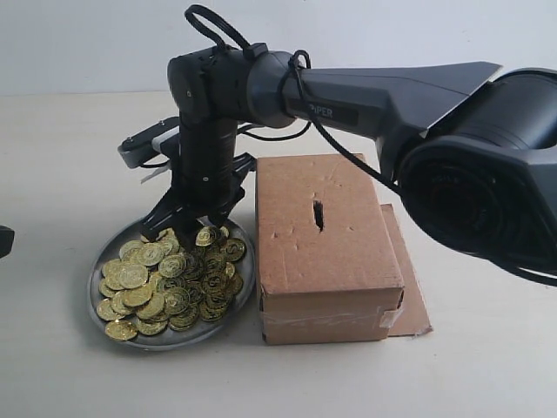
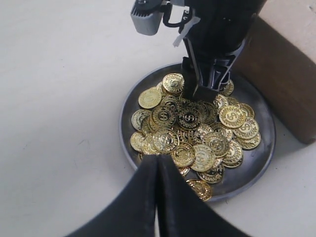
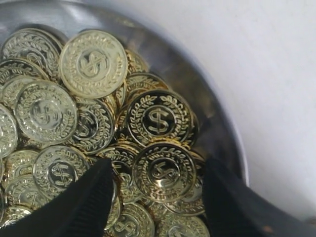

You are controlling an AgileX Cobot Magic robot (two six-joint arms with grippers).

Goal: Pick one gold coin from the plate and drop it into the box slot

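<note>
The silver-grey plate (image 1: 174,340) lies left of the brown box (image 1: 326,252) and holds a heap of gold coins (image 1: 170,279). A dark slot (image 1: 318,214) is cut in the box's top. My right gripper (image 1: 183,231) has reached across and hangs tips-down over the far side of the plate. It is open, and its fingers straddle one gold coin (image 3: 164,171) on top of the heap without closing on it. The plate's rim (image 3: 232,143) runs just beside that coin. My left gripper (image 2: 158,163) is shut and empty, off to the left of the plate.
A flat cardboard sheet (image 1: 413,296) lies under the box and sticks out on its right side. The box's side (image 2: 286,84) stands close to the plate. The right arm's bulky body (image 1: 487,165) hangs over the right of the table.
</note>
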